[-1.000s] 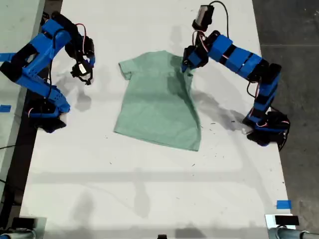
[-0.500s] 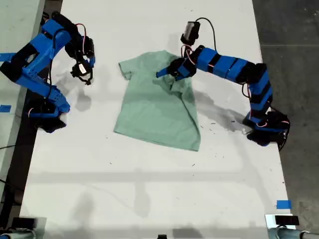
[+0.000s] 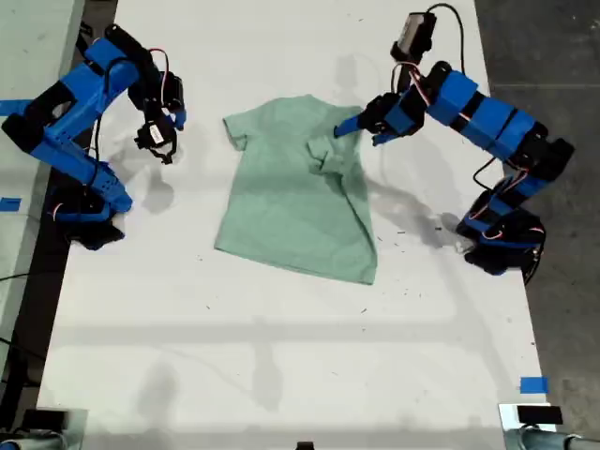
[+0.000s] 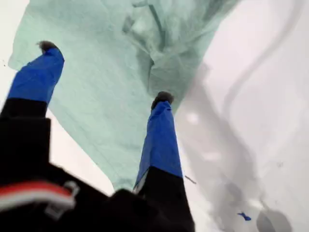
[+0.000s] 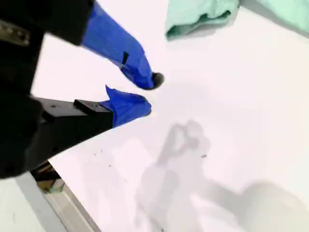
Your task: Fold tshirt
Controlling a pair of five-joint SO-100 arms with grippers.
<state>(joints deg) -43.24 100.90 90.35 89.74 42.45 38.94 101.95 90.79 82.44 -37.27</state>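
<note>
The pale mint-green tshirt [image 3: 295,197] lies flat on the white table, its sleeve on the exterior view's right folded inward into a crumpled flap [image 3: 330,155]. My first gripper [image 3: 361,125] hovers just off that shoulder edge, open and holding nothing. The first wrist view shows its two fingertips spread wide over the tshirt [image 4: 101,96], my first gripper [image 4: 105,71] above the cloth. My second gripper [image 3: 159,136] hangs over bare table at the exterior view's left, apart from the other sleeve [image 5: 200,17]. In the second wrist view my second gripper [image 5: 151,94] has its jaws together with nothing between them.
The white table [image 3: 281,328] stretches wide below the shirt in the exterior view. Both arm bases stand on the table's two side edges, one [image 3: 89,211] at the exterior view's left, one [image 3: 502,244] at its right. Blue tape [image 3: 532,384] marks the lower right.
My first gripper carried the sleeve inward over the shirt, let it go, and drew back toward the exterior view's right. The sleeve now lies folded on the shirt. The second arm barely moved.
</note>
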